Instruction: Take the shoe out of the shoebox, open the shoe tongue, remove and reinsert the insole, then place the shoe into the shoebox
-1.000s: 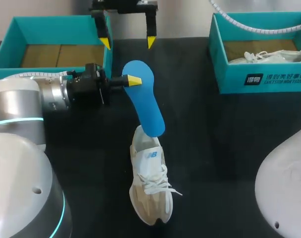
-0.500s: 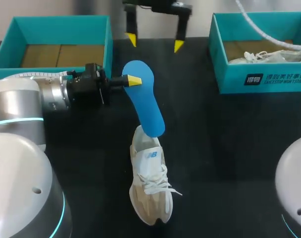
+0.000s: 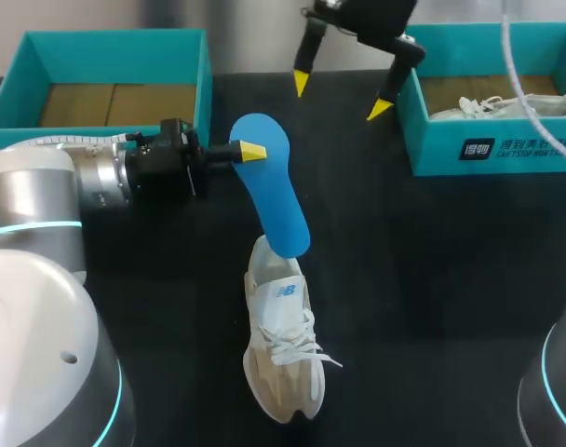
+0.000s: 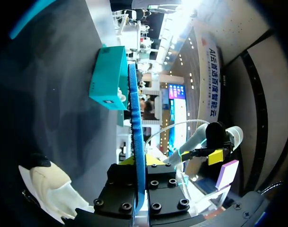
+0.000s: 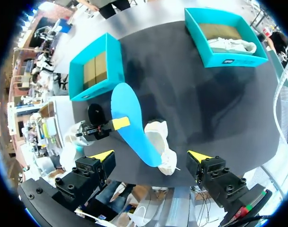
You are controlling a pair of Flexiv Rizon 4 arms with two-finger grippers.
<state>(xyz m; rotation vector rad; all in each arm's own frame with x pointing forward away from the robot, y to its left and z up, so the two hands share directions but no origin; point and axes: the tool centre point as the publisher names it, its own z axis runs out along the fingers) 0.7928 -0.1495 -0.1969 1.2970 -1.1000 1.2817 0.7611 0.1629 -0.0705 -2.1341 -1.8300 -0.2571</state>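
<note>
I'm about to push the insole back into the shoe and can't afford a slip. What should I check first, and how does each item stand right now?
1. Left pincer shut on the blue foam insole: ok, it is clamped from both sides near its far end.
2. Insole's lower end inside the white lace-up sneaker: cannot tell; it overlaps the heel opening.
3. Sneaker sole-down, opening facing up: ok.
4. Sneaker steadied against a push: not ok, nothing holds it.
5. Right pincer clear of the insole: ok, it is open and raised over the table's far side.
6. Teal cardboard shoebox at left ready to receive the sneaker: ok, it is empty.
</note>
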